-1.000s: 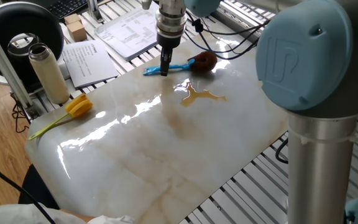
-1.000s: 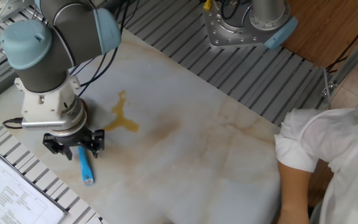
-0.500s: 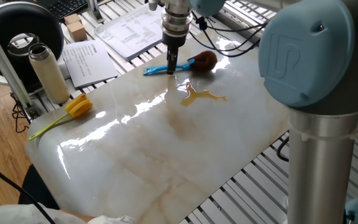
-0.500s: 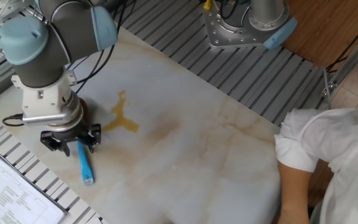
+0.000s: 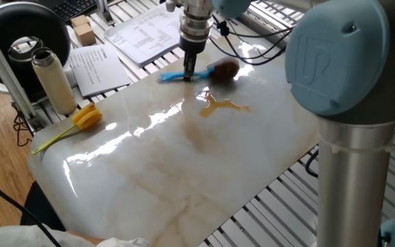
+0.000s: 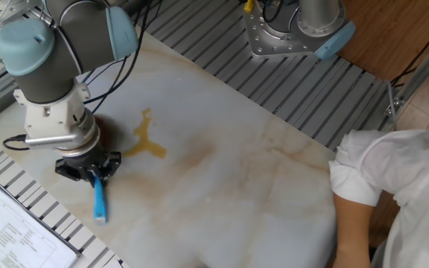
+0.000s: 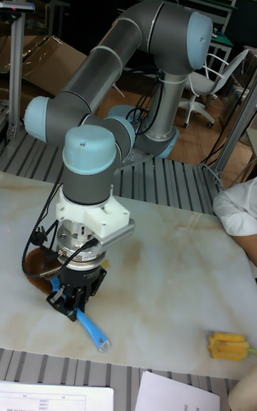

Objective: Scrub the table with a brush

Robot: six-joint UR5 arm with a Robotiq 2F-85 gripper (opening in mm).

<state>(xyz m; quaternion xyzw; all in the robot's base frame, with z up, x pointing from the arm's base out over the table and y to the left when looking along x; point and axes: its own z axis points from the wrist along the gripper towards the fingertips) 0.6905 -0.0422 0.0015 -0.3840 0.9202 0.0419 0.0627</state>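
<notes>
The brush has a thin blue handle (image 5: 172,77) and a brown fuzzy head (image 5: 223,68); it lies at the far edge of the glossy marble table (image 5: 184,171). My gripper (image 5: 188,74) points straight down and is shut on the middle of the handle. From the other side, the gripper (image 6: 91,173) pinches the blue handle (image 6: 99,202), with the brown head mostly hidden behind the wrist. The tall view shows the gripper (image 7: 73,305), the handle (image 7: 93,330) and the head (image 7: 36,262). An amber stain (image 5: 219,105) sits a short way from the brush.
A yellow sponge brush lies at the table's left edge, with a thermos (image 5: 53,81) and papers (image 5: 98,66) beyond it. A person's white sleeve (image 6: 378,179) reaches over one table edge. A slatted metal frame (image 6: 304,97) surrounds the slab, and the arm's base (image 6: 296,30) stands on it.
The fingers, open around the handle before, have shut on it. The brush has shifted slightly and looks blurred in one fixed view.
</notes>
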